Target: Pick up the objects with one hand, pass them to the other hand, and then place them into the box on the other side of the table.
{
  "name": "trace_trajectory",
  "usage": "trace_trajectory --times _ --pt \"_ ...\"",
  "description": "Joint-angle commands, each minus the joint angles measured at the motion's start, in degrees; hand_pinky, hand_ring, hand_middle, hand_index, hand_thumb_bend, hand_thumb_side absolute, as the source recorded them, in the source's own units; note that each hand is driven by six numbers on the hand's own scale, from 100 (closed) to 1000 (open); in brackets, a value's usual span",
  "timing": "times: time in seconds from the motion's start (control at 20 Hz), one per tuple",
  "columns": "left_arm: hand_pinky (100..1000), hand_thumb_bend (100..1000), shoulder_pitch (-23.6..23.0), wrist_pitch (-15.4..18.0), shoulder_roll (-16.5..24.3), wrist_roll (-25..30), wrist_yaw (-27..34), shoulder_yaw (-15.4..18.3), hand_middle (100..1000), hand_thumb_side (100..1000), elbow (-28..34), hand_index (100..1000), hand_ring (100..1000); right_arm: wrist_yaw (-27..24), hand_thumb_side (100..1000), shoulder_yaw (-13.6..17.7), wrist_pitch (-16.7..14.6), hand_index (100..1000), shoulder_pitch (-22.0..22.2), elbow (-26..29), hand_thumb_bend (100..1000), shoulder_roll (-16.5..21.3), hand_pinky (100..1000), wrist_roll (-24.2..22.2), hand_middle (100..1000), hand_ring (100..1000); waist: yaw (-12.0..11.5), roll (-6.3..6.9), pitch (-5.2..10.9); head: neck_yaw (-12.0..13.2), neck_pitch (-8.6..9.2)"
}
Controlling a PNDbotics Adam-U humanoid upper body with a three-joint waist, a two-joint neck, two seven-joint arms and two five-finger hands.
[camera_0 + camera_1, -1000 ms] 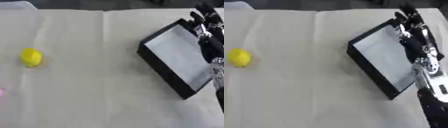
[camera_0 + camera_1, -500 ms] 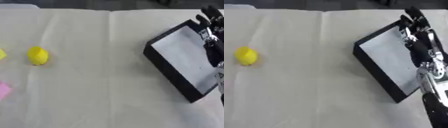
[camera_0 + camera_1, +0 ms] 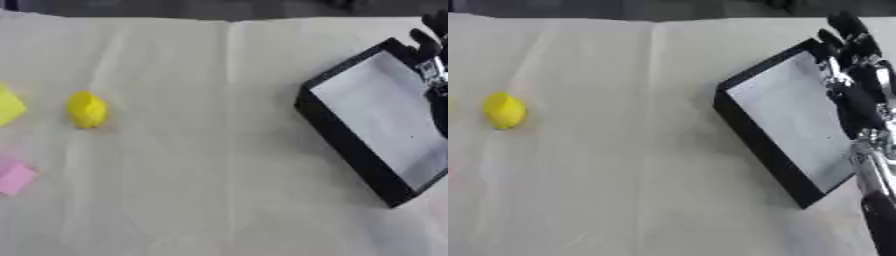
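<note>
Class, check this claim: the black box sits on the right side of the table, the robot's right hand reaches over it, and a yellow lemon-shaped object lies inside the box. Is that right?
Not quite. The yellow object lies on the cloth at the table's left side, far from the black box, which holds nothing, as the right eye view shows. The rest stands: the box sits on the right, with the right hand over it.

Creased matt cloth (image 3: 219, 175) lies under a black box (image 3: 750, 132) lined pale grey.

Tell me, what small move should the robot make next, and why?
Probably bring in the left hand, unseen here, toward the yellow lemon-shaped object. It lies untouched on the table's left, far from the black box, while the right hand hangs over the box's far edge, holding nothing.
</note>
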State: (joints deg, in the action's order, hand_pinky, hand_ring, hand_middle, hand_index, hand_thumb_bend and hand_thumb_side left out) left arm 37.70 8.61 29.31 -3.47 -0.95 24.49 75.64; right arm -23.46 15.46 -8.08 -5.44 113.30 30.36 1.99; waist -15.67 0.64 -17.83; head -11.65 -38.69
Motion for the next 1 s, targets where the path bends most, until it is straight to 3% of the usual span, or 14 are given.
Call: trace_trajectory --times 0.05,0.1,0.25,0.4,0.5,0.55,0.7,1.0 --pt "906 302 2.75 2.88 7.84 4.84 -2.19 -2.08 771 556 -5.04 913 829 -0.22 483 0.17 -0.59 1000 0.05 1.29 100 2.71 1000 0.15 1000 1000 -0.03 0.23 1.61 1.00 -0.22" --pt "907 368 4.20 2.87 10.99 7.08 -3.93 -3.94 772 522 -8.24 914 832 -0.21 259 0.15 -0.86 1000 0.20 1.29 100 3.39 1000 0.16 1000 1000 0.08 0.47 1.76 1.50 -0.34" --pt "917 419 10.27 4.71 17.90 13.45 -7.65 -9.75 779 492 -22.36 916 840 -0.49 254 -0.06 -1.58 1000 0.64 1.29 100 4.99 1000 0.33 1000 1000 0.37 0.90 2.15 2.62 -0.39" --pt "922 448 14.73 6.90 20.61 17.17 -11.67 -14.14 784 476 -31.67 915 846 -0.81 252 -0.24 -1.80 1000 0.81 1.29 100 5.83 1000 0.51 1000 1000 0.55 1.02 2.41 3.26 -0.37" --pt "922 448 15.99 7.92 20.95 17.94 -13.19 -14.95 784 476 -34.30 915 846 -0.89 252 -0.25 -1.86 1000 0.87 1.29 100 5.97 1000 0.56 1000 1000 0.54 1.02 2.47 3.35 -0.39" --pt "935 538 17.11 7.16 21.29 19.54 -15.79 -16.68 800 433 -36.33 914 864 -0.85 248 -0.32 -1.94 1000 0.93 1.29 100 6.22 1000 0.51 1000 1000 0.70 1.04 2.57 4.09 -0.32" --pt "949 597 22.86 5.28 20.03 23.73 -24.52 -19.89 815 420 -42.99 907 882 -0.90 249 -0.44 -2.15 1000 1.26 1.29 100 6.66 1000 0.63 1000 1000 0.68 0.96 2.85 5.53 -0.58" --pt "959 693 30.08 4.79 15.61 28.07 -36.72 -21.44 837 411 -52.07 904 903 -0.79 257 -0.69 -1.78 1000 1.69 1.29 100 6.68 1000 0.92 1000 1000 0.45 0.69 3.18 5.77 -0.97"
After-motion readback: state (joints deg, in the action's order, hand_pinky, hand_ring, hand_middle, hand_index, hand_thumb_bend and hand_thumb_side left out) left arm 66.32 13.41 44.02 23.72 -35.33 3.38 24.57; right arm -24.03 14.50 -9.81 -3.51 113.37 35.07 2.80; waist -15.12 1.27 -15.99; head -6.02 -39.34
